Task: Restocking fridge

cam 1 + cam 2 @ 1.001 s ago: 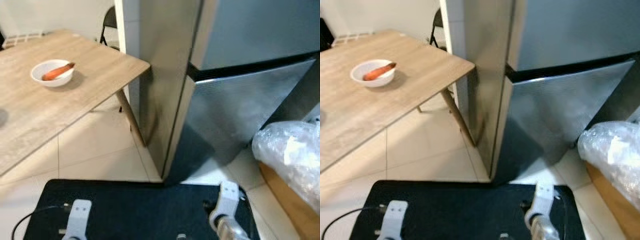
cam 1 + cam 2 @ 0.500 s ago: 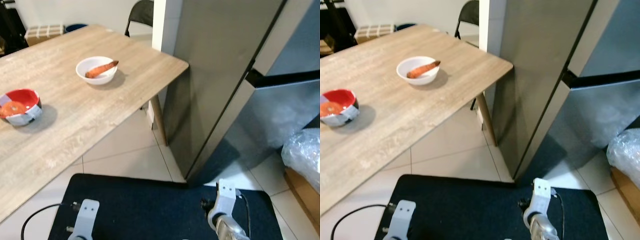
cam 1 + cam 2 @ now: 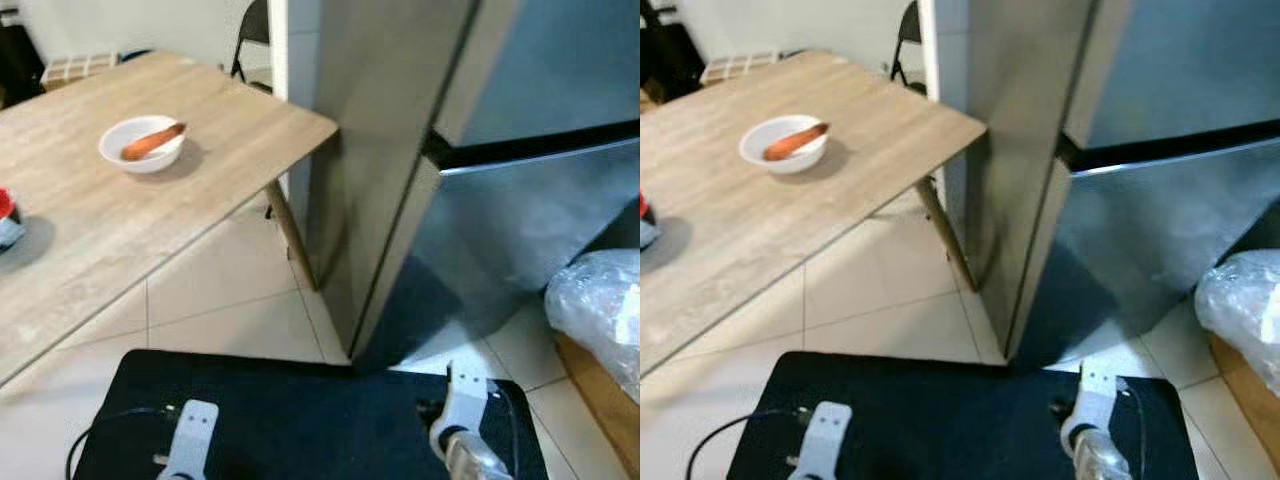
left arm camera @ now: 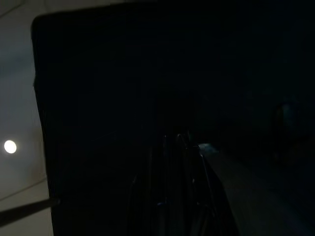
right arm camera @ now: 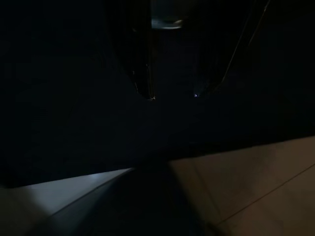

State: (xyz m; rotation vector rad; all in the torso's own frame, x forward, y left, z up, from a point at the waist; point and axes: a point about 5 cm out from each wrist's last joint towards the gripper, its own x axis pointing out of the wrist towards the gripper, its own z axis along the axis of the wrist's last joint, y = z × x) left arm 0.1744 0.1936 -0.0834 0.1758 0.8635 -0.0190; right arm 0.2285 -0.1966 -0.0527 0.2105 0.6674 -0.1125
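Pale floor tiles (image 3: 230, 300) run under a light wooden table (image 3: 90, 230) at ten o'clock in the left eye view, and on it a white bowl (image 3: 142, 147) holds a carrot (image 3: 152, 141) lying slantwise; a red bowl (image 3: 4, 215) is cut by the picture's edge at nine o'clock. A steel fridge (image 3: 480, 180) fills the one to three o'clock quarter, both doors closed, its near corner just beside the table's corner. A crinkled clear plastic bag (image 3: 600, 310) lies at four o'clock. From the right eye view the same fridge (image 3: 1140, 190) stands beside a dark chair (image 3: 908, 30) at twelve o'clock, and the robot's black front panel (image 3: 940, 420) spreads at six o'clock. Very dark, the left wrist view gives the left gripper (image 4: 179, 147), fingers close together as far as can be made out. Equally dim, the right wrist view shows the right gripper (image 5: 172, 96) with fingertips apart, hanging over the black panel.
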